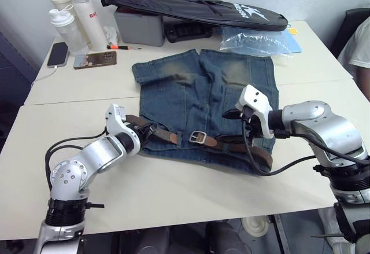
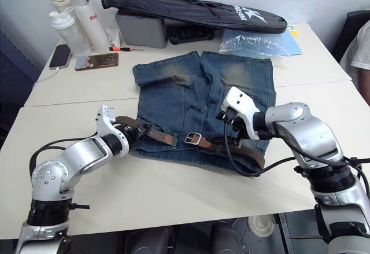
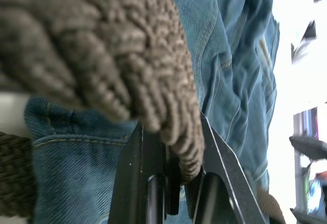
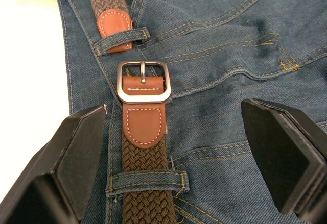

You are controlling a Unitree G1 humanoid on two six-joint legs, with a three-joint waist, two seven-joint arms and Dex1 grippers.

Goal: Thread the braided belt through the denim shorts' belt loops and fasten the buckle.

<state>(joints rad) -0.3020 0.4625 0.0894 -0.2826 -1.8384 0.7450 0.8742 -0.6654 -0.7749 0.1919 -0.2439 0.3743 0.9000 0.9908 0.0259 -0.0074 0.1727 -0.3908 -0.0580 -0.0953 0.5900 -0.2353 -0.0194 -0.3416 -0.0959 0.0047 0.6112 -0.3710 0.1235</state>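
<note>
**Desk:** Where is the belt against your grippers?

**Me:** I see the braided belt [image 1: 173, 136] lying along the waistband of the denim shorts [image 1: 203, 98], which are spread flat near the middle of the desk [image 1: 173, 196], waistband toward the near edge. My left gripper [image 1: 147, 130] sits at the shorts' left corner with its fingers [image 3: 140, 183] clamped on a bunched length of the braid. The wrist view there shows the weave pinched between both black fingers, denim right behind.

**Desk:** And the right one?

**Me:** My right gripper [image 4: 191, 155] hangs spread wide over the waistband, holding nothing. Between its pads I look down on the buckle [image 4: 142, 81], a silver frame with its prong lying flat, unfastened. The reddish leather tip [image 4: 114, 26] is tucked under one of the belt loops [image 4: 122, 39] just beyond the buckle, a small gap between them. A second loop [image 4: 147, 181] crosses the braid on the near side of the buckle.

**Desk:** Any containers?

**Me:** Along the far edge I see a grey box [image 1: 139, 27] with a long black bag [image 1: 193, 8] laid across its top; I can't tell what is inside. Three bottles [image 1: 72, 14] stand at the far left corner, two phones [image 1: 81, 57] beside them. A clear plastic bag [image 1: 257, 40] lies beyond the shorts.
</note>
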